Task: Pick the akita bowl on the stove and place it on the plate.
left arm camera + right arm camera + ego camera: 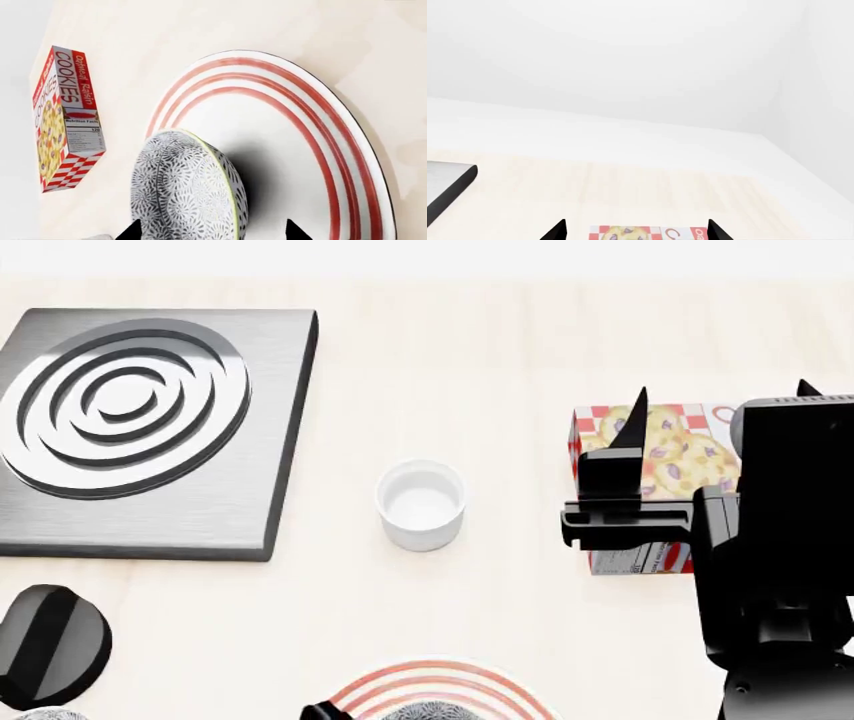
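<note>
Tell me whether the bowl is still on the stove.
No. In the head view the stove burner is bare, and the left wrist view shows the bowl over the plate.

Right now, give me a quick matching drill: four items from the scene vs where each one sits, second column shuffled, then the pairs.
Items:
1. akita bowl
2. white cup
3. cookie box
4. stove

Places:
A. far left of the table, burner bare
B. over the plate, between the left hand's fingertips
C. behind the right hand in the head view
D. alone mid-table, between stove and cookie box

Pairs: 1-B, 2-D, 3-C, 4-A
</note>
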Motion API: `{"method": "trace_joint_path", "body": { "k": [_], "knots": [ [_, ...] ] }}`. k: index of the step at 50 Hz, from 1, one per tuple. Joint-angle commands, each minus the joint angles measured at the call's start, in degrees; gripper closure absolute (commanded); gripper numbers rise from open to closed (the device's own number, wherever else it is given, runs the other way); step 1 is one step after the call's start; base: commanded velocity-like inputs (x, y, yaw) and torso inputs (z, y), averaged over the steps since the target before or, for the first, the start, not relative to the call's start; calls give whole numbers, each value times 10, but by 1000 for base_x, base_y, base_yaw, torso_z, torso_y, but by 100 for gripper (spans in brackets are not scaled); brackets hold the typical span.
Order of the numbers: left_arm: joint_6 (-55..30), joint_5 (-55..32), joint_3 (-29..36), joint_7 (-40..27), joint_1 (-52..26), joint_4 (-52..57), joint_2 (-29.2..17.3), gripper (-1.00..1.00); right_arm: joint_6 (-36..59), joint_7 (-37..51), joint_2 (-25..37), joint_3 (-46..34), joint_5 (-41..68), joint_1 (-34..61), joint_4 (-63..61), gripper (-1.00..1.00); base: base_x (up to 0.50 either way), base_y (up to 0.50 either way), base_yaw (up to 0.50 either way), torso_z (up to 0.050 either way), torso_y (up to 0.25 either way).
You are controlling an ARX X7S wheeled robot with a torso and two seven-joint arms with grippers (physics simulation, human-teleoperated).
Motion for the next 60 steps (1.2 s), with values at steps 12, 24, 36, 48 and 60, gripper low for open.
{"method": "trace_joint_path", "body": {
  "k": [12, 24, 36, 48, 60],
  "knots": [
    [-16, -20, -57, 4, 9, 21, 21, -100, -5, -8, -9, 13, -5, 0, 6, -100, 0, 0, 0, 0, 0],
    [-16, -25, -80, -5, 16, 27, 30, -100, 2, -5, -8, 12, 0, 5, 3, -100, 0, 0, 0, 0, 0],
    [-20, -58, -171, -23, 36, 33, 51, -100, -9, -6, -6, 9, -2, 0, 8, -100, 0, 0, 0, 0, 0],
    [-25, -90, -244, -35, 53, 40, 59, -100, -14, -5, -4, 6, -2, -1, 11, -100, 0, 0, 0, 0, 0],
    [-27, -122, -315, -50, 80, 42, 62, -100, -6, -2, -2, 7, 3, 2, 5, -100, 0, 0, 0, 0, 0]
  ]
}}
